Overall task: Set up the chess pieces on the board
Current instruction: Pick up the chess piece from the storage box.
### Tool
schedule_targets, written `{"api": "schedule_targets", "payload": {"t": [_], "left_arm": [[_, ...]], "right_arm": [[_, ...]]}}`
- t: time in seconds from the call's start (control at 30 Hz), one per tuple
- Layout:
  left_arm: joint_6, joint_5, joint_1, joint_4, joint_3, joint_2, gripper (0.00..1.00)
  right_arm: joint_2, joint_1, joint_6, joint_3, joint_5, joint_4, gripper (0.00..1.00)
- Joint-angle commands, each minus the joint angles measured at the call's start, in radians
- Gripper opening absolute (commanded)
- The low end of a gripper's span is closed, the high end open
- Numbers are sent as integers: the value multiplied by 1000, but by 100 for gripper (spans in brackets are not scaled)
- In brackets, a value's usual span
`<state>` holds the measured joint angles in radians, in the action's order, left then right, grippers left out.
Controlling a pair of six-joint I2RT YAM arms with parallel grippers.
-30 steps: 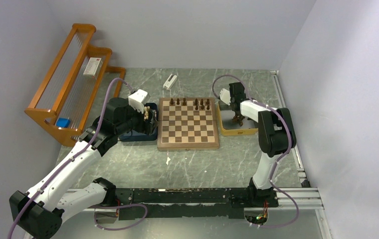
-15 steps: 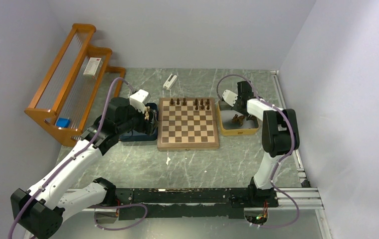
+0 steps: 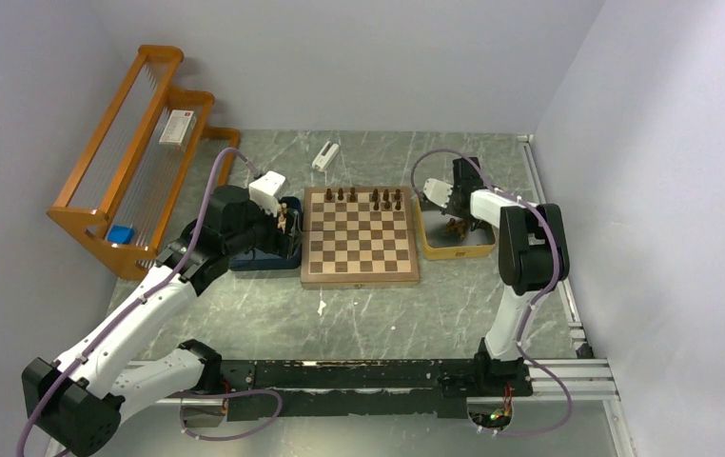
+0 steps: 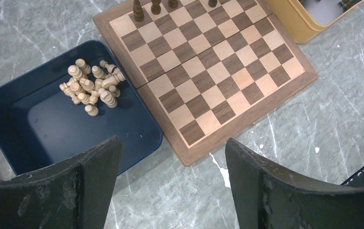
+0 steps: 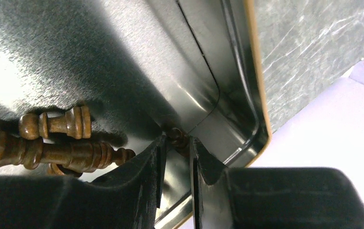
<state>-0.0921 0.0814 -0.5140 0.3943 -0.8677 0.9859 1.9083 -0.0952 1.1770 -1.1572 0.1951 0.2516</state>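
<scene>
The board (image 3: 360, 238) lies mid-table, with several dark chess pieces (image 3: 375, 197) standing on its far rows. It also shows in the left wrist view (image 4: 208, 71). Cream pieces (image 4: 91, 88) lie heaped in the dark blue tray (image 4: 37, 129). My left gripper (image 4: 173, 143) is open and empty, above the table by the tray's and board's near edges. My right gripper (image 5: 176, 140) is down in a corner of the yellow tray (image 5: 259, 95), part open around a small dark piece (image 5: 176, 135). More dark pieces (image 5: 60, 124) lie beside it.
A wooden rack (image 3: 130, 162) stands at the far left. A small white object (image 3: 324, 155) lies beyond the board. The yellow tray (image 3: 454, 251) sits against the board's right side. A metal rail (image 3: 549, 238) runs along the right wall.
My right gripper has turned a little in the corner of the yellow tray. My left arm has barely moved.
</scene>
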Motion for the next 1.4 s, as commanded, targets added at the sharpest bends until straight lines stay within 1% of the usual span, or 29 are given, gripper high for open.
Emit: {"api": "schedule_targets", "payload": {"t": [0.0,0.2,0.33,0.47,0.63,0.77,0.97,1.07,1.13,1.2,1.37], "left_arm": [[9,-9,-1,0,-14,-1,83],[10,-12,-1,0,-14,-6,83],[10,-9,-1,0,-14,-9,83],[9,-5,-1,-3,-14,-10,83],[9,-7,-1,-3,-12,-17,83],[8,-2,-1,-7,-11,-19,83],[2,1,-1,-12,-7,-23,84],[-9,0,-1,-16,-5,-23,84],[-21,-4,-1,-19,-2,-22,84],[-39,-6,-1,-24,2,-20,84],[-105,-30,0,-37,13,-22,87]], "right_arm": [[39,12,55,-8,16,-23,28],[55,12,74,-22,16,3,25],[41,9,61,-37,11,34,17],[-5,-6,39,-36,-29,35,2],[-44,-17,-32,-80,-38,106,0],[-98,-18,-130,-109,-77,117,0],[-178,-26,-340,-144,-152,78,0],[-218,-34,-463,-154,-204,64,0],[-255,-44,-536,-146,-278,41,0],[-310,-70,-606,-115,-359,-16,0],[-454,-198,-797,67,-475,-265,4]]}}
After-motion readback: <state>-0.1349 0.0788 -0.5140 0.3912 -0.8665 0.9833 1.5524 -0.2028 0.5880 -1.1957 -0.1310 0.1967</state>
